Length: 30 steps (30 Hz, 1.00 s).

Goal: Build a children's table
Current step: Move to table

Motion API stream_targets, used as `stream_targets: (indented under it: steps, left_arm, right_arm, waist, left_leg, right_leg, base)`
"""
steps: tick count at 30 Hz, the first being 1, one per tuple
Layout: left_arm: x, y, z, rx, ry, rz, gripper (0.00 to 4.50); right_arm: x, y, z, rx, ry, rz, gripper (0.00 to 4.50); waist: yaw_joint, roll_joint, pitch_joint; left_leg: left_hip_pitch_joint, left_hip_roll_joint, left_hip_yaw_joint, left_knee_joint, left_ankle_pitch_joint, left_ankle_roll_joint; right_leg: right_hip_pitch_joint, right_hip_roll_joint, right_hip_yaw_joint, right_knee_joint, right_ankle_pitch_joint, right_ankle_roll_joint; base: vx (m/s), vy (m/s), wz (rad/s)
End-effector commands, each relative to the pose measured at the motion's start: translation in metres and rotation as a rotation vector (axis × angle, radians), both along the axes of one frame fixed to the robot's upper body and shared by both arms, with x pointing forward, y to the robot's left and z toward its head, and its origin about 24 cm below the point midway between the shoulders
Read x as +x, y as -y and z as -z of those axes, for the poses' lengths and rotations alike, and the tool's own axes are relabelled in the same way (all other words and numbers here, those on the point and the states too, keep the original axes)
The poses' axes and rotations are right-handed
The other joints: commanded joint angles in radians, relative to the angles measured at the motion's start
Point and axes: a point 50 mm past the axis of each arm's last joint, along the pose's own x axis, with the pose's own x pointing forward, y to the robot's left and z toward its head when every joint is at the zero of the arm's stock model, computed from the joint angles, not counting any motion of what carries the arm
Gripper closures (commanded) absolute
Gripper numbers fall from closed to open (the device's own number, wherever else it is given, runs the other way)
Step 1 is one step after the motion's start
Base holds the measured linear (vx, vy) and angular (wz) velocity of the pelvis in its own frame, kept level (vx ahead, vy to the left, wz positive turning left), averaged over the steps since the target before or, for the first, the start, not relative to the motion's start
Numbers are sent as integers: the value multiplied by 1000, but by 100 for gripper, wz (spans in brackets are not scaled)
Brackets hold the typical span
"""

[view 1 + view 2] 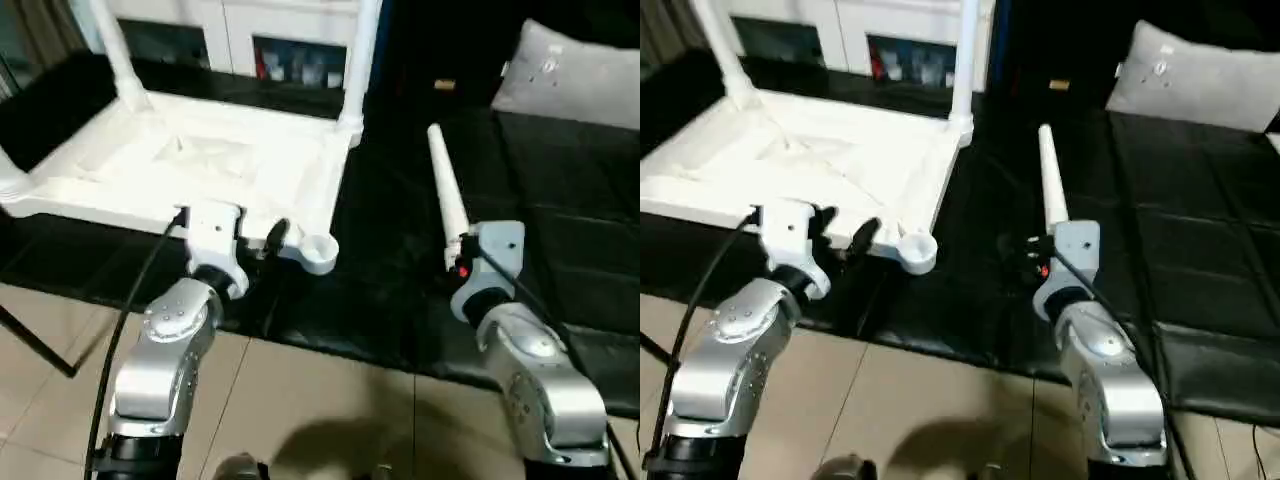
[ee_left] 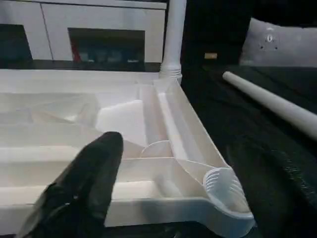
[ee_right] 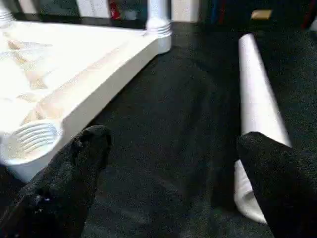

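The white children's table top point(image 1: 200, 165) lies upside down on a black mat point(image 1: 400, 270), ribbed underside up, on the left of the scene, with two white legs already standing in its far corner sockets: one at the far left point(image 1: 115, 50), one at the far right point(image 1: 362, 55). The left gripper point(image 2: 163, 198) sits at the near edge of the top, beside the empty round near-right corner socket point(image 1: 318, 250); its jaws stand wide apart, one black finger point(image 2: 84, 183) over the ribbed underside and nothing clasped between them. To the right, a loose tapered leg point(image 1: 445, 190) lies on the mat, well apart from the top. The right gripper point(image 3: 168, 178) is at the near end of this leg, jaws spread wide, with one finger point(image 3: 282, 183) just over the leg's thick end and the other point(image 3: 69, 173) toward the table top. A grey cushion point(image 1: 575, 75) rests at the far right.
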Motion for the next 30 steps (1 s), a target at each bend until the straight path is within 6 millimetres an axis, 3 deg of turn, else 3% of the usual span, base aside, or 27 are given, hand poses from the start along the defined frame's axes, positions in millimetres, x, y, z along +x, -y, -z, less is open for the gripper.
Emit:
stream_targets:
  steps: [1,2,4,5,6,7,8,9,11,13,14,15,16,17,18,19,20,21,22,23,24,25,26,27,28,29,30]
  left_arm:
    - [1,1,-7,-5,31,13,30]
    - [0,1,-7,-3,35,20,24]
    - [-1,2,-7,4,34,30,10]
    - [-1,3,-6,10,33,34,4]
    - [0,3,-6,11,33,34,4]
    - [0,3,-7,12,33,33,4]
    - [0,3,-6,14,32,35,4]
    - [0,2,-5,21,28,39,4]
    - [-1,2,-4,31,24,44,4]
    - [-1,2,-3,37,25,45,4]
    - [1,3,-4,35,26,45,4]
    - [1,4,-5,34,27,47,4]
    - [2,4,-5,34,28,48,4]
    - [2,4,-5,34,28,49,4]
    - [1,5,-4,36,25,55,4]
    - [0,5,-3,38,23,57,4]
    - [0,5,-3,40,21,59,4]
    - [0,5,-2,41,20,60,4]
    - [0,6,-3,41,21,66,4]
    - [0,7,-4,41,22,70,4]
    - [0,7,-4,41,22,71,4]
    - [0,7,-4,41,23,74,4]
    - [-1,6,-2,47,18,77,4]
    - [-1,6,-1,53,16,77,4]
    - [-2,6,-1,57,15,77,4]
    - [-1,6,-1,55,14,76,4]
    - [0,7,-2,54,15,77,4]
  right_arm:
    - [4,1,-6,-23,35,-28,0]
    - [4,1,-7,-31,43,-42,0]
    - [4,1,-8,-31,46,-46,0]
    - [4,2,-9,-35,49,-57,0]
    - [4,2,-10,-36,49,-60,0]
    - [6,2,-10,-49,52,-71,0]
    - [7,1,-10,-51,52,-80,0]
    - [7,-1,-10,-52,50,-94,0]
    - [6,-2,-10,-55,51,-105,0]
    - [7,-2,-10,-50,41,-109,0]
    - [8,-2,-9,-51,22,-106,0]
    - [9,-2,-8,-52,8,-102,0]
    - [10,-1,-8,-53,3,-101,0]
    - [10,-1,-8,-53,2,-101,0]
    - [10,-1,-8,-57,9,-104,0]
    - [10,0,-9,-60,12,-105,0]
    - [9,1,-8,-63,11,-97,0]
    - [9,2,-8,-65,9,-91,0]
    - [10,5,-8,-71,3,-81,0]
    - [11,6,-7,-83,-1,-72,0]
    - [11,6,-7,-85,-2,-70,0]
    - [12,7,-7,-92,-6,-67,0]
    - [12,7,-6,-101,-14,-64,0]
    - [12,8,-5,-105,-19,-64,0]
    - [12,8,-5,-107,-23,-64,0]
    - [13,10,-4,-128,-42,-64,0]
    - [15,11,-4,-140,-45,-59,0]
  waist:
    - [-7,5,-45]
    - [-7,7,-48]
    - [-11,10,-45]
    - [-16,9,-33]
    - [-16,9,-33]
    - [-23,18,-26]
    - [-28,20,-20]
    - [-37,22,-23]
    - [-49,17,-29]
    - [-47,8,-38]
    - [-46,29,-52]
    - [-65,6,-45]
    - [-57,13,-42]
    - [-59,6,-44]
    - [-48,-9,-45]
    - [-32,-19,-51]
    - [7,-41,-64]
    - [47,-28,-79]
    - [45,-45,-79]
    - [36,-7,-87]
    - [6,41,-91]
    - [-16,72,-82]
    - [-71,60,-107]
    - [-49,55,-74]
    - [-58,41,-77]
    - [-56,28,-65]
    - [-59,-10,-58]
  left_leg:
    - [18,47,-22,-77,-339,-34]
    - [23,52,-24,-82,-367,-30]
    - [45,52,-24,-86,-474,-39]
    - [66,48,-26,-89,-592,-42]
    - [66,48,-26,-89,-592,-42]
    - [101,47,-31,-89,-695,-39]
    - [112,49,-34,-94,-743,-39]
    - [107,55,-41,-105,-755,-34]
    - [108,52,-34,-112,-728,-20]
    - [85,38,-16,-106,-593,7]
    - [151,53,25,-94,-499,-21]
    - [182,85,13,-115,-478,-53]
    - [206,102,28,-125,-505,-57]
    - [220,97,44,-120,-511,-55]
    - [186,51,88,-97,-457,-55]
    - [158,7,109,-71,-425,-56]
    - [68,-48,88,4,-324,-41]
    - [-15,-44,22,75,-229,-39]
    - [-104,-26,-22,89,-138,24]
    - [-104,-3,-55,56,-14,47]
    - [-22,14,-56,-29,128,66]
    - [28,64,-109,-51,123,110]
    - [192,164,-213,-32,272,349]
    - [128,150,-157,-34,216,390]
    - [129,144,-144,-41,171,411]
    - [107,106,-104,-63,45,430]
    - [90,53,-70,-52,-109,400]
  right_leg:
    - [29,-83,54,-145,-417,-15]
    - [35,-85,51,-144,-388,-31]
    - [32,-88,49,-156,-457,-36]
    - [32,-87,37,-178,-576,-25]
    - [32,-87,37,-178,-576,-25]
    - [38,-75,11,-200,-619,-20]
    - [39,-67,-2,-203,-616,-20]
    - [60,-68,-8,-196,-548,-26]
    - [75,-80,1,-199,-497,-45]
    - [101,-98,21,-204,-492,-70]
    - [64,-67,57,-205,-443,-95]
    - [37,-31,35,-140,-243,-138]
    - [15,-38,27,-118,-181,-170]
    - [6,-42,30,-114,-161,-194]
    - [42,-44,68,-124,-109,-239]
    - [80,-30,111,-131,-86,-263]
    - [190,-52,214,-149,-2,-299]
    - [260,-101,290,-143,132,-334]
    - [291,-139,249,-114,357,-317]
    - [246,-107,187,-73,659,-282]
    - [165,-19,68,-52,529,-192]
    - [103,16,18,-9,295,-139]
    - [-51,-16,1,60,-105,-30]
    - [-45,-33,6,80,-88,26]
    - [-52,-35,5,80,-55,47]
    - [-44,-31,-1,60,-1,62]
    - [-17,-60,31,-38,55,15]
  base:
    - [0,0,0]
    - [-24,62,-4]
    - [-14,62,-3]
    - [6,61,-4]
    - [6,61,-4]
    - [22,65,-8]
    - [45,69,-10]
    - [45,69,-10]
    - [70,54,-9]
    - [96,37,-7]
    - [107,17,-19]
    - [107,17,-19]
    - [106,11,-46]
    - [142,-10,-58]
    - [142,-10,-58]
    - [205,-24,-51]
    - [225,-15,-55]
    - [225,-15,-55]
    - [178,16,-60]
    - [-2,57,-28]
    - [-2,57,-28]
    - [-29,57,-14]
    - [132,27,2]
    - [132,27,2]
    - [118,12,19]
    - [72,-23,5]
    - [72,-23,5]
